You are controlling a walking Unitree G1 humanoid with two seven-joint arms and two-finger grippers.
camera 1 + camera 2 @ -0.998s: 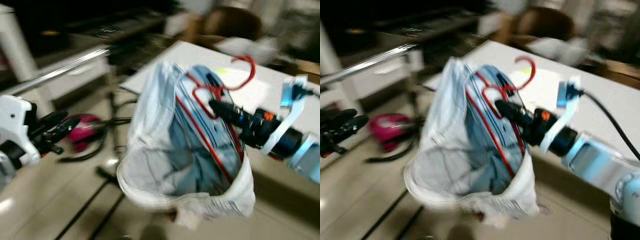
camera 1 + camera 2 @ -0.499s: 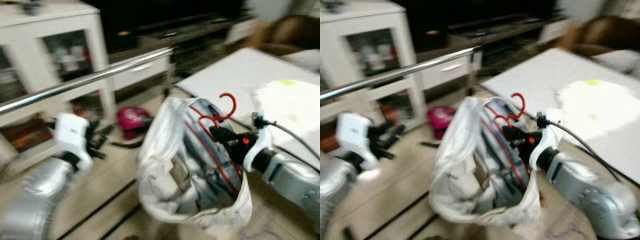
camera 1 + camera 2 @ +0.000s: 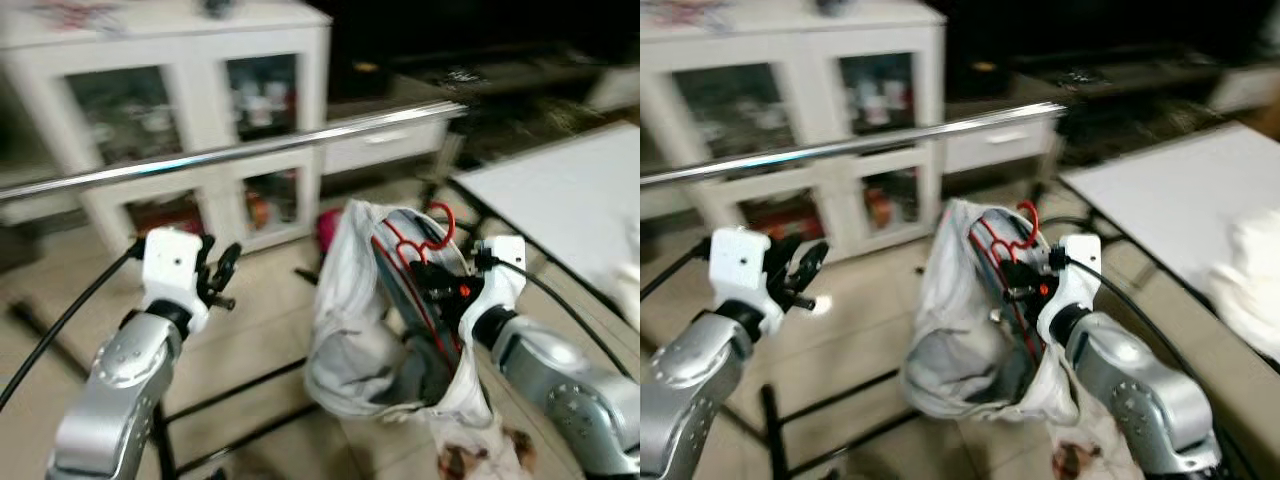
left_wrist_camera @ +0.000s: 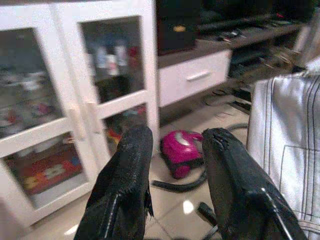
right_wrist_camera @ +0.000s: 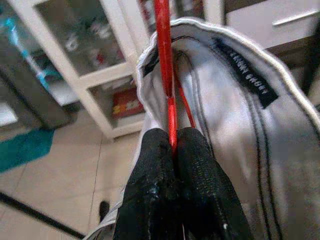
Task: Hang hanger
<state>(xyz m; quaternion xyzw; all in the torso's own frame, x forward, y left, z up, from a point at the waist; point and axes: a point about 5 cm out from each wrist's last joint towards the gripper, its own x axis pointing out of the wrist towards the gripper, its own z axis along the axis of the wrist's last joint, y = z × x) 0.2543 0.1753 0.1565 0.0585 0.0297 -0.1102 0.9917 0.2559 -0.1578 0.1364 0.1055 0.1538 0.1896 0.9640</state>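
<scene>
A red wire hanger [image 3: 428,228] carries a pale striped shirt [image 3: 365,310], held up in front of me below a chrome clothes rail [image 3: 250,150]. My right gripper [image 5: 172,145] is shut on the red hanger wire just under the hook, with the shirt collar [image 5: 240,55] draped around it. The hook [image 3: 1026,215] sits lower than the rail and apart from it. My left gripper [image 3: 215,280] is raised at the left, open and holding nothing, its fingers [image 4: 130,165] apart in the left wrist view.
A white glass-door cabinet [image 3: 180,90] stands behind the rail. A white table [image 3: 550,190] is on the right. A pink device [image 4: 181,150] lies on the tiled floor, and black rack bars [image 3: 230,400] run along the floor below.
The whole view has swung, bringing the cabinet and rail to the front. The hanger with the shirt now sits closer under the rail. My left arm has come further into the picture.
</scene>
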